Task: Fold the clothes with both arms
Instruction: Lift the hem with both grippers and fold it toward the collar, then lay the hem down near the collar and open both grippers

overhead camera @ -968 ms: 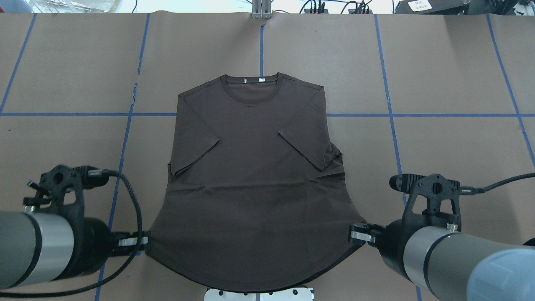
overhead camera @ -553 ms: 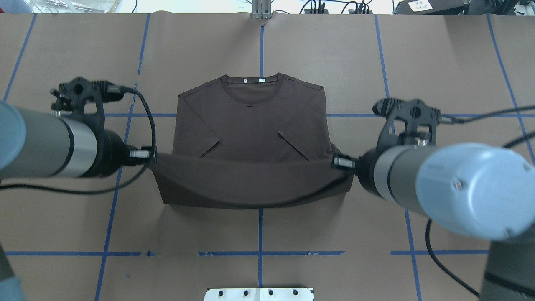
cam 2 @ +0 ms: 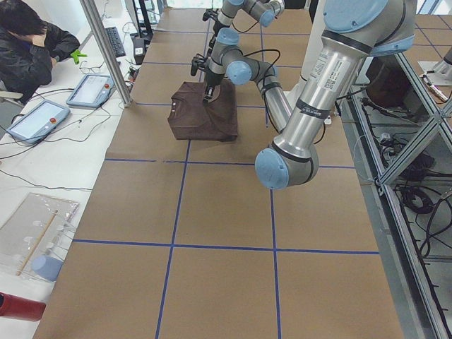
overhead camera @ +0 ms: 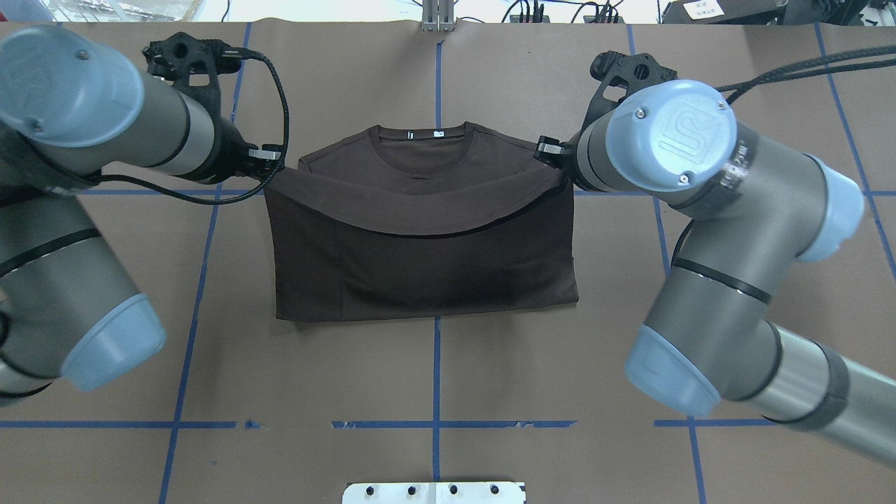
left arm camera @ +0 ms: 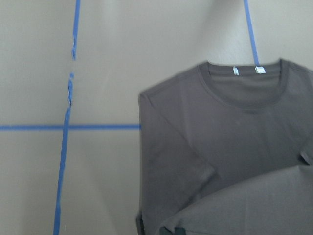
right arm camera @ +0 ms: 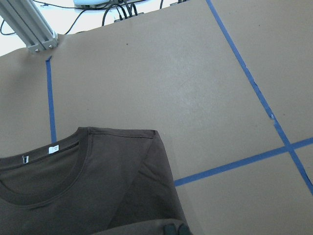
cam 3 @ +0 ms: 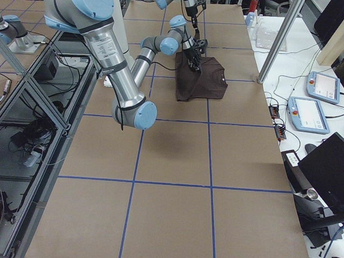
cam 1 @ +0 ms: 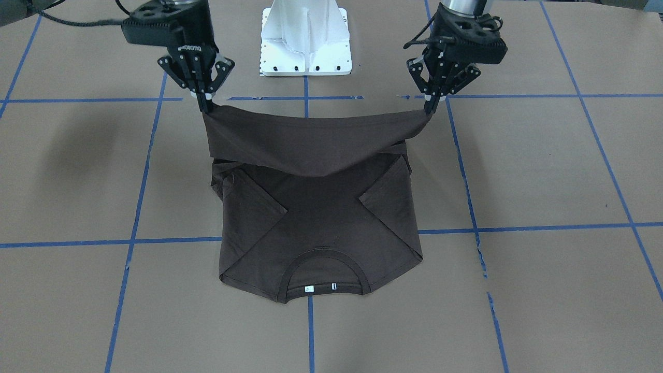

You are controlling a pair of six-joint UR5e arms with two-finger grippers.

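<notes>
Brown paper, crossed by blue tape lines, is spread over the desk. On the overhead view's left, the left arm is stretched toward the shirt, and the left claw is clamped narrowly on one hem corner. The dark grey-brown shirt is laid at the desk's middle, with both sleeves folded inward over the chest. Its lower half is doubled back toward the collar. The hem is held raised above the cloth beneath and is seen sagging in the middle between the two claws. Two small white tags are shown inside the neck. On the right, the other hem corner is pinched by the right claw, and the right arm is bent over the desk beside the shirt. A white pedestal is seen at the near edge.
</notes>
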